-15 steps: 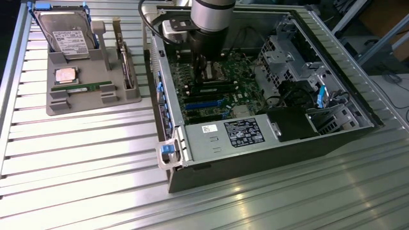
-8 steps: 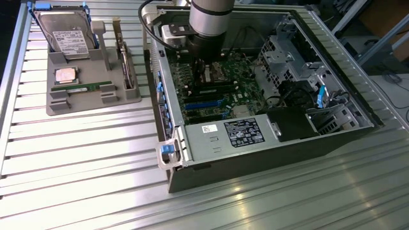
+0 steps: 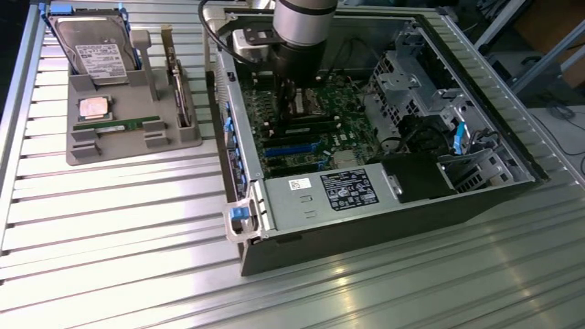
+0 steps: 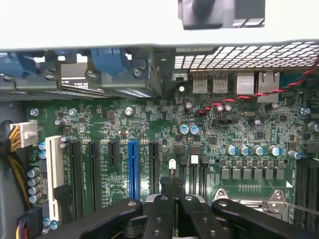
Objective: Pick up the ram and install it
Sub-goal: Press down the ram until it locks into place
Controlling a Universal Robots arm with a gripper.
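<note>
Where it lies, the ram [image 3: 114,125] spans the tray [image 3: 92,154] across the exterior view.

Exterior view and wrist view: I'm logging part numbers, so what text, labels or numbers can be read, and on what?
None can be read.
Hard drive: white label, print too small.
Power supply: black label and white sticker, print blurred.
Motherboard: white markings, too small to read.
Ram in the holder: white sticker, unreadable.
</note>
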